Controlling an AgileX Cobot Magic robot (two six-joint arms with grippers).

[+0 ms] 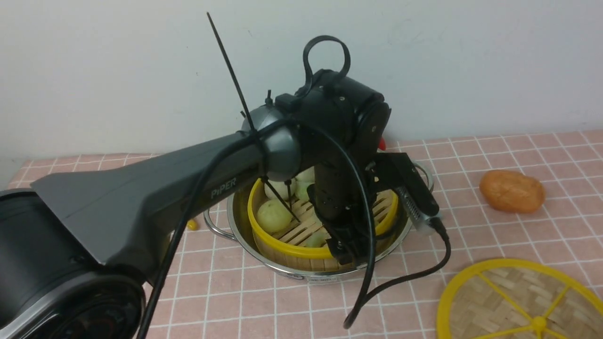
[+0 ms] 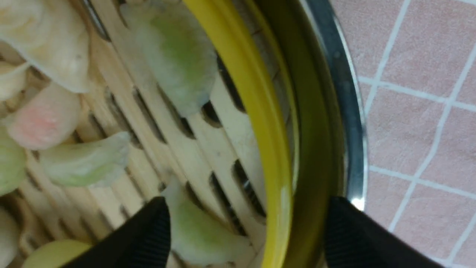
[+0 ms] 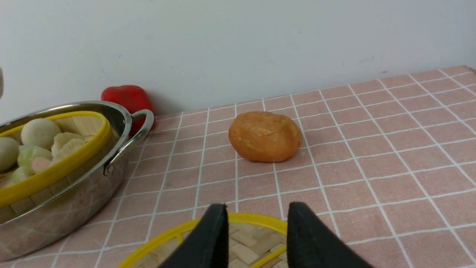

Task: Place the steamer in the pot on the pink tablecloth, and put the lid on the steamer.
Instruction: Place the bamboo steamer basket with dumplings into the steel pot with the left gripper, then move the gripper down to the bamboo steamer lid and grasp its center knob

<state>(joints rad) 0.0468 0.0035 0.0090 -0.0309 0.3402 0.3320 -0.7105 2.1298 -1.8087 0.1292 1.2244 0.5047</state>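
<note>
The steamer, a bamboo basket with yellow rims and pale buns and dumplings, sits inside the steel pot on the pink tablecloth. My left gripper reaches down over the steamer's near rim. In the left wrist view the left gripper is open, with one finger over the slatted floor and the other over the pot's rim; neither touches the yellow rim. The lid lies flat at the front right. My right gripper is open and empty well above the table.
An orange potato-like lump lies to the right of the pot. A red pepper sits behind the pot by the wall. A small yellow piece lies left of the pot. The left arm's cable trails across the cloth.
</note>
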